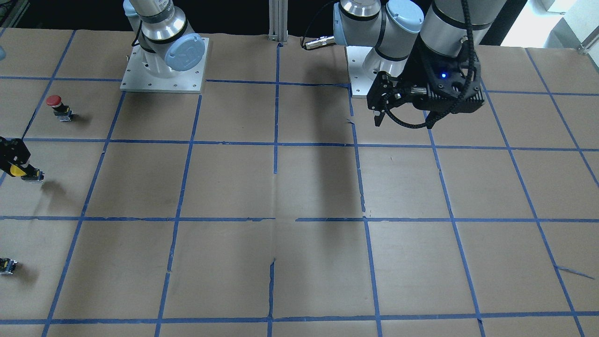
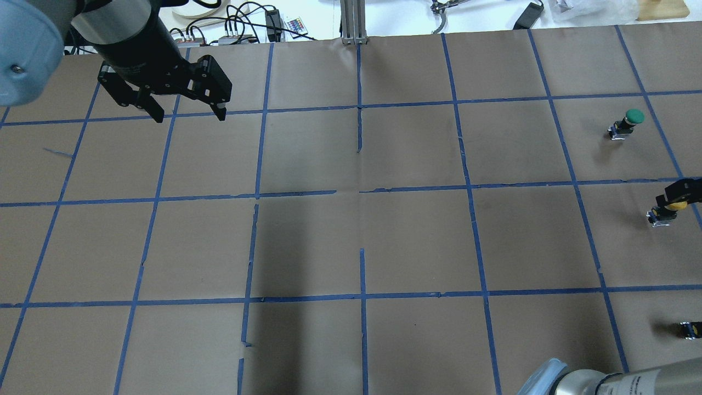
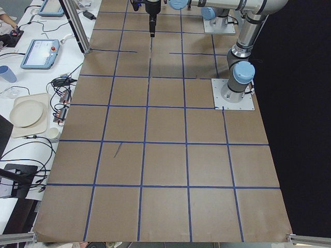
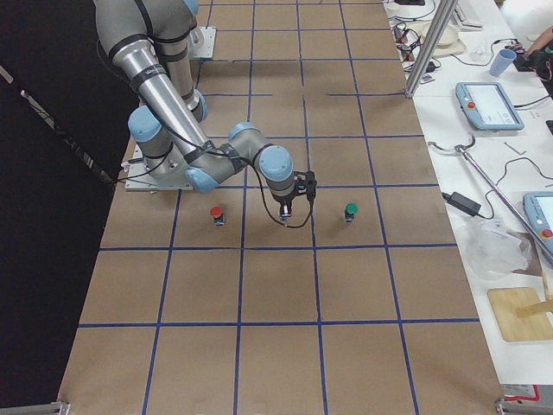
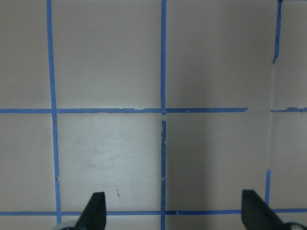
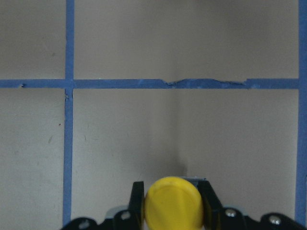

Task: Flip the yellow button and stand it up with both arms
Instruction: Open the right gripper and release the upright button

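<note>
The yellow button has a round yellow cap on a black-and-grey block. My right gripper is shut on it, one finger on each side of the cap. In the front-facing view the right gripper is at the left edge, with the button tilted and its block low over the paper. I cannot tell if it touches. In the overhead view the button is at the right edge. My left gripper is open and empty, high over the far left of the table, and also shows in the front-facing view.
A red-capped button stands toward the robot from the right gripper. A green-capped button stands beyond it. Brown paper with a blue tape grid covers the table. Cables and devices lie past the far edge.
</note>
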